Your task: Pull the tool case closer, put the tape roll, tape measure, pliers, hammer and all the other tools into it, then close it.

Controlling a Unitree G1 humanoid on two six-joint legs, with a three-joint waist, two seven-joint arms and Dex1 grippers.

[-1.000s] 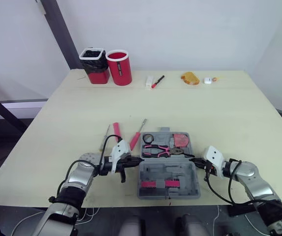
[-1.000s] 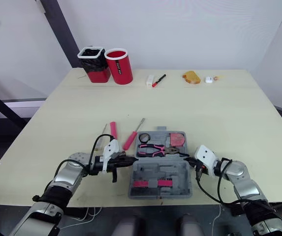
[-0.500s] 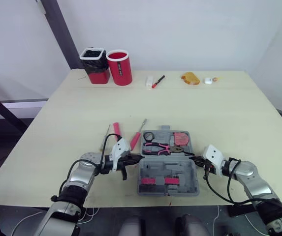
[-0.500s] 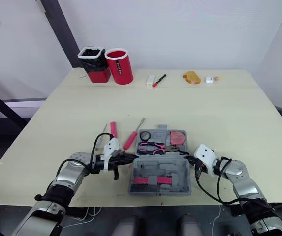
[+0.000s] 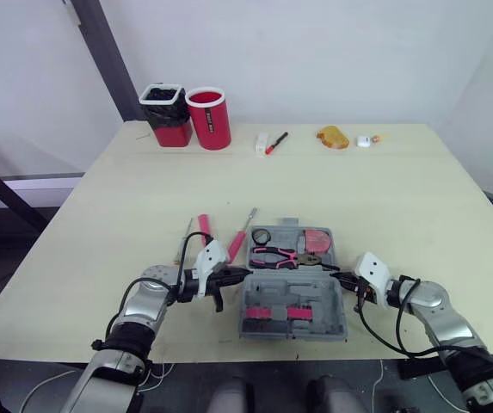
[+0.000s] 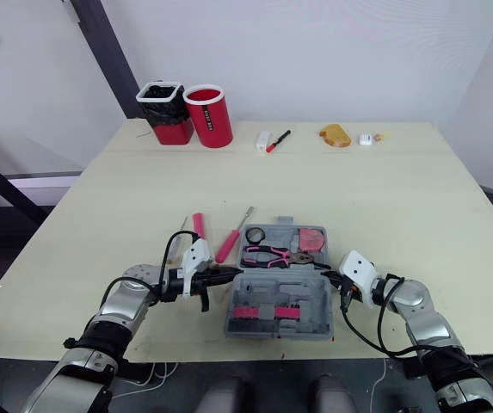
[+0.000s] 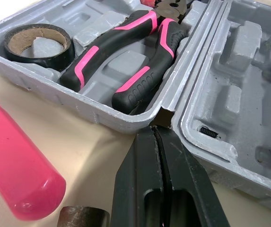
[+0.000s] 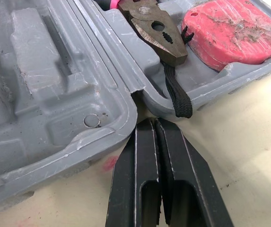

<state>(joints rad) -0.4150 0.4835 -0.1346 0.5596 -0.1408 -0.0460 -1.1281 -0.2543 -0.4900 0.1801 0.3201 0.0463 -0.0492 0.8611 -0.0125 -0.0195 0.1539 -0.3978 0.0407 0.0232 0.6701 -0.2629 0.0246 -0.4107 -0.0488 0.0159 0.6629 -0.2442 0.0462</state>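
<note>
Counted one open tool case [image 5: 291,298] holding one pliers [image 5: 274,255], one tape roll [image 5: 260,238], one tape measure [image 5: 317,243]; found left claw [image 7: 159,129], right claw [image 8: 154,124] pressed together.

Place: probably a lab or test room.
Signs: bare white walls [image 5: 332,52], plain pale table [image 5: 384,189], slanted dark post [image 5: 108,60], red bins [image 5: 209,120] at far edge.
</note>
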